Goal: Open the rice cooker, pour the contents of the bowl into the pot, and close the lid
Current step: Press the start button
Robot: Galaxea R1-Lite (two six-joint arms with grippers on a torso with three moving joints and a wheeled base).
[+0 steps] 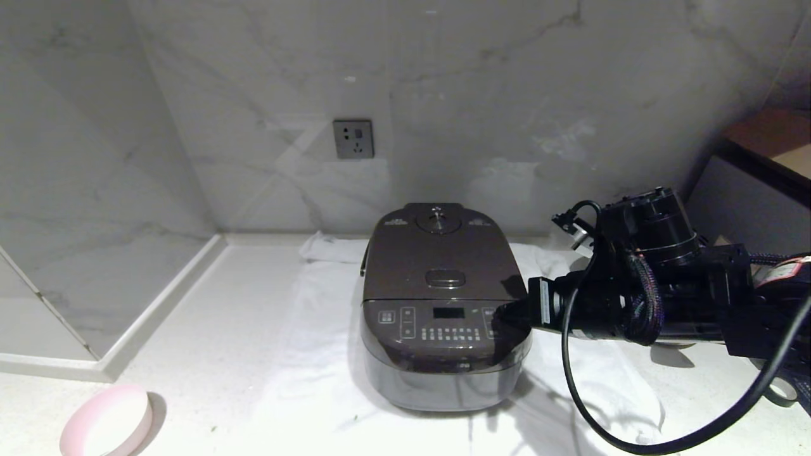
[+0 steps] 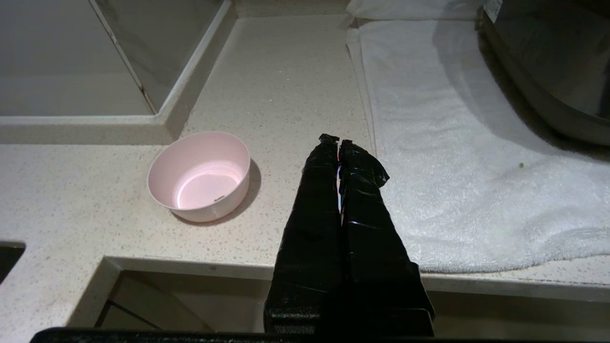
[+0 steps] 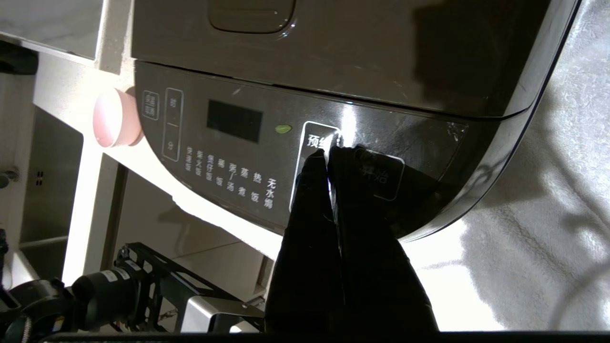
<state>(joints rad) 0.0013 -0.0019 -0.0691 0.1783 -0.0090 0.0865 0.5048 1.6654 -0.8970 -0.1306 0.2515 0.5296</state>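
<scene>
Spreading across the pale countertop (image 1: 222, 354), a white towel (image 1: 317, 329) carries the rice cooker (image 1: 443, 304), whose lid (image 1: 443, 263) is down flat. Reaching in from the right, the right gripper (image 3: 329, 151) has its fingers pressed together, empty, tips at the right-hand buttons of the cooker's front panel (image 3: 228, 143). Well off to the left near the counter edge stands the bowl (image 2: 200, 175), nothing showing inside it, and the left gripper (image 2: 338, 142) hangs beside it, fingers together and empty.
</scene>
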